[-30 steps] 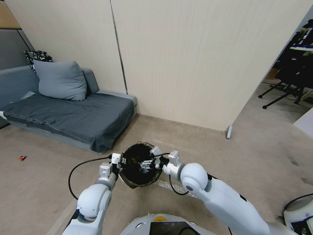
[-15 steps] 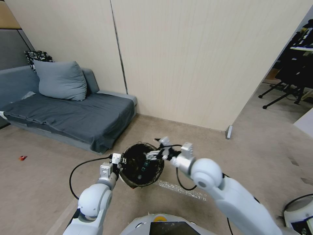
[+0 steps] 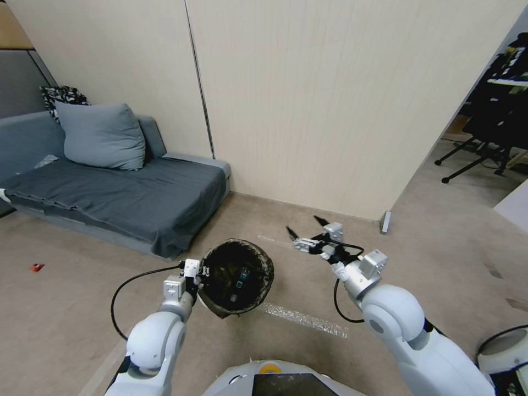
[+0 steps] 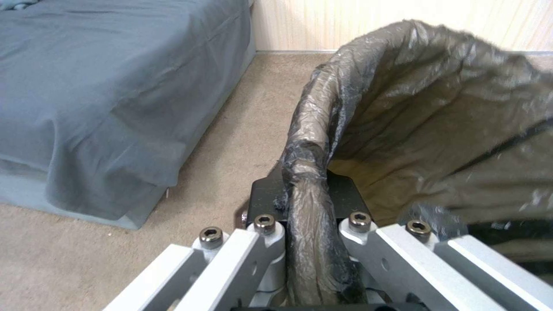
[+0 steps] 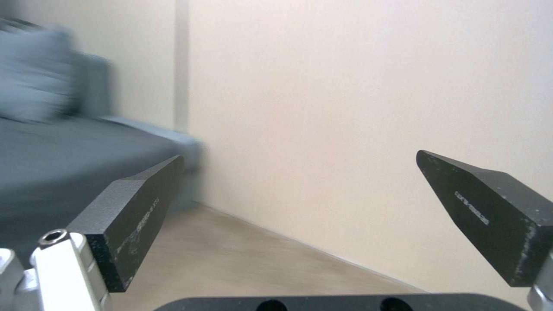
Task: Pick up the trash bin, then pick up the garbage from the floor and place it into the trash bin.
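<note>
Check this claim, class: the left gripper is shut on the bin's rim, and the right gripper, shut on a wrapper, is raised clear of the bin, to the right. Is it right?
One detail is wrong. The right gripper is open and holds nothing; the right wrist view shows its fingers spread apart with only wall between them. The rest stands: the left gripper is shut on the rim of the bin, and the right gripper is raised clear of it, to the right.

Pale wood-grain wall panels fill the upper frame, a dark seam left of centre. At left a grey sofa bed with a grey cushion. Beige carpet below; chair legs upper right
</note>
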### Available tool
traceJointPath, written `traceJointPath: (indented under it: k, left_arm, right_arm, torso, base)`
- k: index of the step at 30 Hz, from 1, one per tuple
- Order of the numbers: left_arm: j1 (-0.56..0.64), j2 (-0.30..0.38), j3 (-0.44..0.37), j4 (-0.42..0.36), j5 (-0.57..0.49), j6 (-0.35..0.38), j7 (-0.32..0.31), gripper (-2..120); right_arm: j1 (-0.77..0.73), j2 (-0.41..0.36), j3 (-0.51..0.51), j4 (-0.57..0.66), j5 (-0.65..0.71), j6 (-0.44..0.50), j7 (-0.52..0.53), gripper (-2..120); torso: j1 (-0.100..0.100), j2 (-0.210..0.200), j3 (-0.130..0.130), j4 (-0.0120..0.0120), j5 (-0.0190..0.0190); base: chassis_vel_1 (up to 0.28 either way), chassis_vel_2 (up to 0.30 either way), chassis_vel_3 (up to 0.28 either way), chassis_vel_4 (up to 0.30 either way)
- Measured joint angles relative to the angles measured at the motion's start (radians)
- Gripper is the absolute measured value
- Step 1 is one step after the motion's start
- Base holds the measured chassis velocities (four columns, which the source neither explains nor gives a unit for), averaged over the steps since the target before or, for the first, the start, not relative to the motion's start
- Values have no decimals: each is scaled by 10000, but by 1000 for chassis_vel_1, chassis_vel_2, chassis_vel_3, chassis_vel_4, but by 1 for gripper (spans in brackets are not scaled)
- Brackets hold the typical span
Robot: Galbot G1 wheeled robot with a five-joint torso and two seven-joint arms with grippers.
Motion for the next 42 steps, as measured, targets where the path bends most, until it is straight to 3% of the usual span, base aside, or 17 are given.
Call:
traceJointPath:
  k: [6, 15, 42]
  left_arm:
    - [78, -18, -120, -41, 95, -3, 7, 5]
    - [114, -96, -111, -18, 250, -27, 82, 5]
    - [238, -84, -142, -124, 272, -38, 148, 5]
  right_arm:
    - [-2063, 1294, 1120, -272, -869, 1715, -181, 100]
    - [-3273, 2202, 1439, -370, -1365, 2839, -198, 100]
    - [-3261, 2356, 1323, -477, -1421, 2737, -200, 100]
  torso:
    - [-1, 0, 0, 1, -2]
    - [-1, 0, 0, 2, -2]
    - [0, 0, 1, 2, -2]
  base:
    - [0, 0, 0, 0]
    - [0, 0, 0, 0]
    - [62, 71, 70, 68]
